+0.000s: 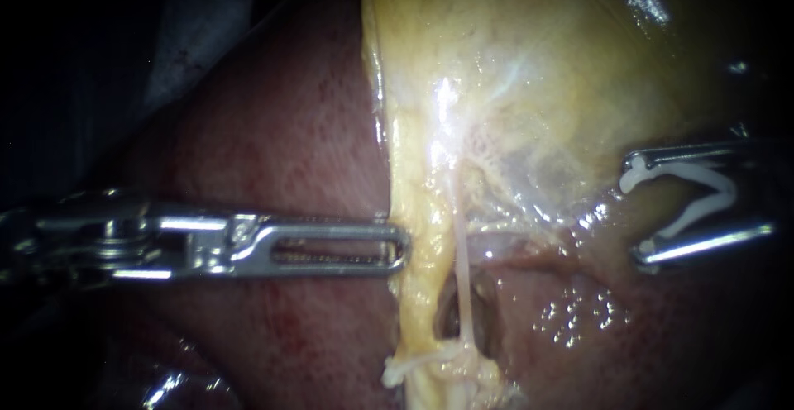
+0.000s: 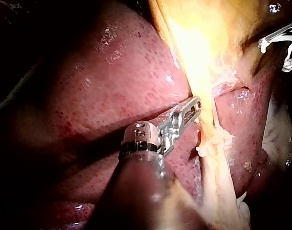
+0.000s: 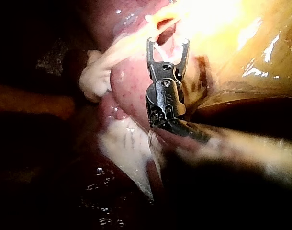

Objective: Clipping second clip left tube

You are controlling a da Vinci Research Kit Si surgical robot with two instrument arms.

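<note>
The ground here is the liver (image 1: 281,129) — dark red, wet and finely speckled — and everything beyond it falls into darkness, with only a dull grey patch at the upper left of the endoscope view. Over the liver hangs a broad sheet of yellow tissue (image 1: 496,63), glistening, narrowing downward to a strip.

At the lower end of that strip the tissue opens into a small dark window (image 1: 447,315). The pale tube (image 1: 461,269) runs straight down across this window, thin and bare, and ends in a whitish lump (image 1: 409,370) at its foot.

The left instrument (image 1: 401,249) lies level over the liver. Its slotted pincer is clenched, the tip biting the edge of the yellow tissue just beside the pale tube.

The right instrument (image 1: 635,212) stands well apart from the tube, out over the yellow sheet. Its pincer is spread wide yet grasps a white clip (image 1: 711,199) — each jaw bears one leg of it, and the clip's mouth gapes toward the tube. In the right wrist view the same forked tip points at the window, with tissue ahead of it and nothing between the clip's legs.
</note>
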